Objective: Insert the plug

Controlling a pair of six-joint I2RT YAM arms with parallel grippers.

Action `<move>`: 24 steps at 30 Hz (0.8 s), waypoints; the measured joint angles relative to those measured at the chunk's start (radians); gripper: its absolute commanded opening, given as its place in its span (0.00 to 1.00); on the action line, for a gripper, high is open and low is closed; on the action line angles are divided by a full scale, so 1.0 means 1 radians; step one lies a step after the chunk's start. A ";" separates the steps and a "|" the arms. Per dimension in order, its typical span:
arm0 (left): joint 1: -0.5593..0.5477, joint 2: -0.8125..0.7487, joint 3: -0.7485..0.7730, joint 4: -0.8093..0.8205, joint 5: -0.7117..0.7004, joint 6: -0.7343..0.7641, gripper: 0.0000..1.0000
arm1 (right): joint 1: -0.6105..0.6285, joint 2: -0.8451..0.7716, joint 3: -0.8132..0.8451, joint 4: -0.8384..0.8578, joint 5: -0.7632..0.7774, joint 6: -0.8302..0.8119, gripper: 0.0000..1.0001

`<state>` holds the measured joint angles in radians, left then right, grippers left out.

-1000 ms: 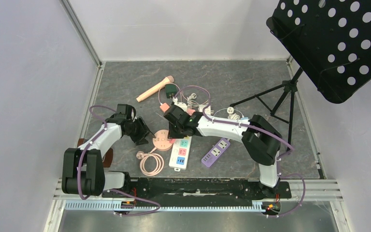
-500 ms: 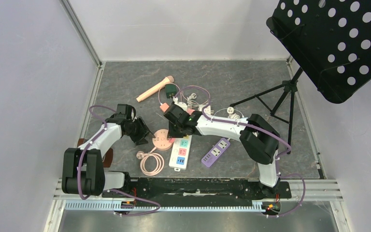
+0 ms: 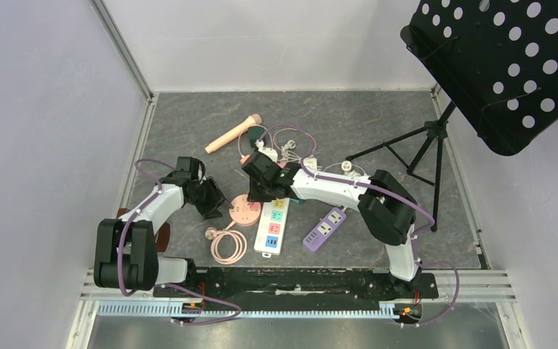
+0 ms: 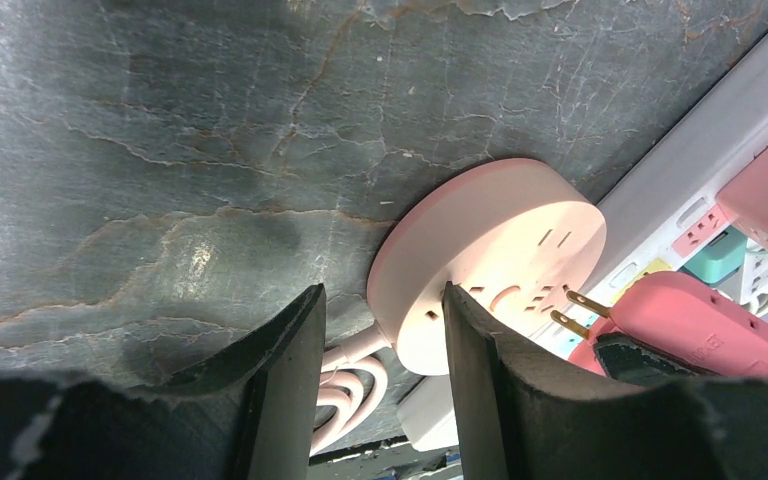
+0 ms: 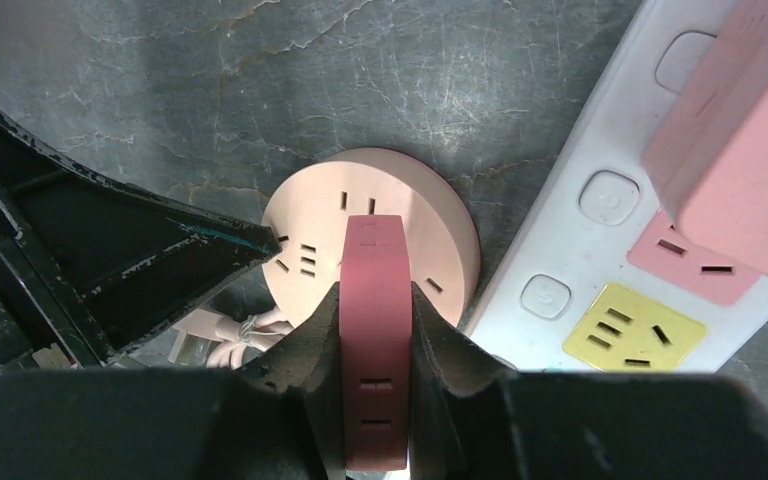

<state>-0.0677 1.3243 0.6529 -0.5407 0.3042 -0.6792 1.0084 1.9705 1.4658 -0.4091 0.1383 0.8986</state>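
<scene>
Top: left claw (image 3: pixel 220 206) and right claw (image 3: pixel 256 193) meet over round pink plastic socket disc (image 3: pixel 245 211) on grey stone surface (image 3: pixel 189 123). L wrist: left claw abt half open at disc rim, no clear grip. Flat pink plug (image 4: pixel 680 320) has bare prongs just off disc, so not in yet. R wrist: right claw clamped tight on plug; aligning + push-down left.

Round socket (image 5: pixel 370 235): left hand (image 4: pixel 382 300) one side, white strip (image 5: pixel 600 250) other, plug (image 5: pixel 375 340) overhead; bare table (image 4: pixel 210 120) beyond
</scene>
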 measured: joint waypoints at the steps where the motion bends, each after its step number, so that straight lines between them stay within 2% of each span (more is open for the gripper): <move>1: 0.000 0.002 0.000 0.000 0.000 0.000 0.53 | 0.000 0.008 0.015 -0.013 0.003 -0.001 0.00; 10: 0.000 0.005 0.000 0.000 -0.001 0.000 0.53 | 0.004 0.055 0.089 -0.130 0.026 -0.005 0.00; 24: 0.000 0.005 0.000 0.000 -0.001 0.000 0.53 | 0.013 0.060 0.107 -0.184 0.025 -0.006 0.00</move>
<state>-0.0677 1.3289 0.6529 -0.5404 0.3035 -0.6792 1.0218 2.0304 1.5730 -0.5934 0.1635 0.8928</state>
